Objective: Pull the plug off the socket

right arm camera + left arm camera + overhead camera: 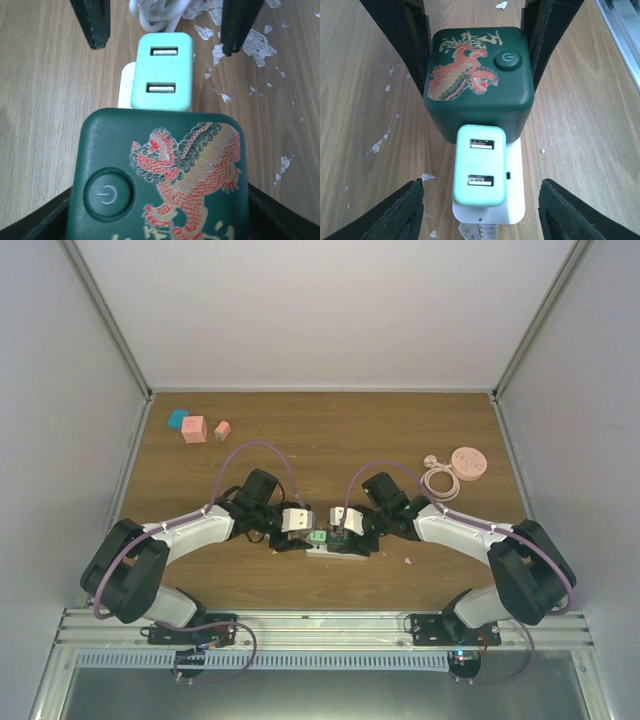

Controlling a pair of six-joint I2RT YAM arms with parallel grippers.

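Socket assembly lay at the near centre of the brown wooden table (400, 440), between both arms. Mint-green plastic two-port USB charger (480, 165) sat on the white plastic socket strip (514, 205), touching the dark green plastic cube (477, 85) printed with a red-and-gold beast; the strip ran under that cube. Fingers of the right gripper (477, 75) were closing on both cube flanks. Fingers of the left gripper (164, 47) straddled the charger, spread apart and touching nothing.

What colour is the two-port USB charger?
Mint green; the USB charger shows best in the left wrist view.
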